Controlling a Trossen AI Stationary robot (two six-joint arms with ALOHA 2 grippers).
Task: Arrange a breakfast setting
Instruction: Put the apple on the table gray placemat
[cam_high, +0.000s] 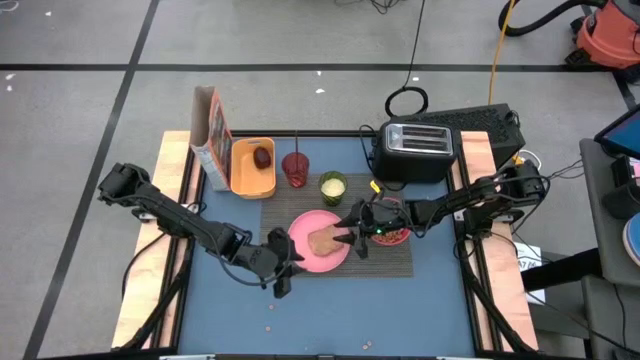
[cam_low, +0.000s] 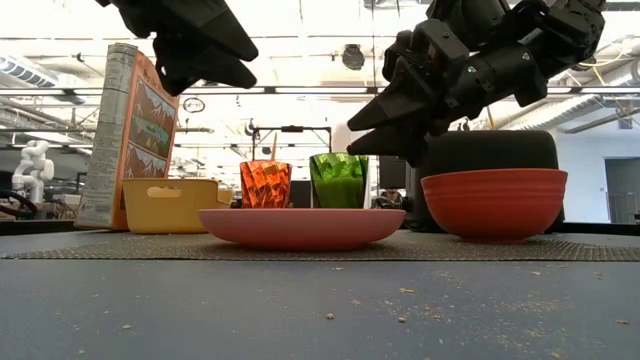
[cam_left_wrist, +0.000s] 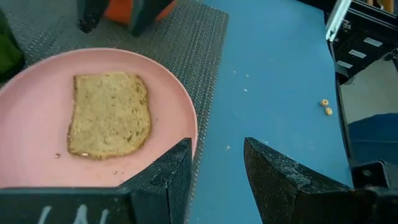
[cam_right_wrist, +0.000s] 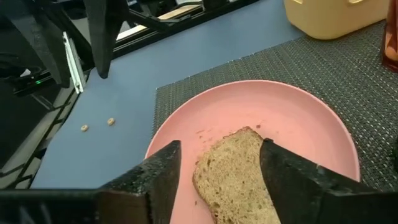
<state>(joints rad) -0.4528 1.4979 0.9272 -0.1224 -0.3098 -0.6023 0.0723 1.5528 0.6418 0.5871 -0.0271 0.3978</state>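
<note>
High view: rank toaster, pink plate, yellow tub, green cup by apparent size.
1. Black two-slot toaster
2. Flat pink round plate, close to the toaster, so unsure
3. Yellow plastic tub
4. Small green glass cup

Robotics lab, taped floor, shop vacuum

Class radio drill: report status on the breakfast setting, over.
Right gripper open above toast, nothing held. Left gripper open, empty, at plate edge. Toast flat on plate, on placemat. Nothing in the way.
</note>
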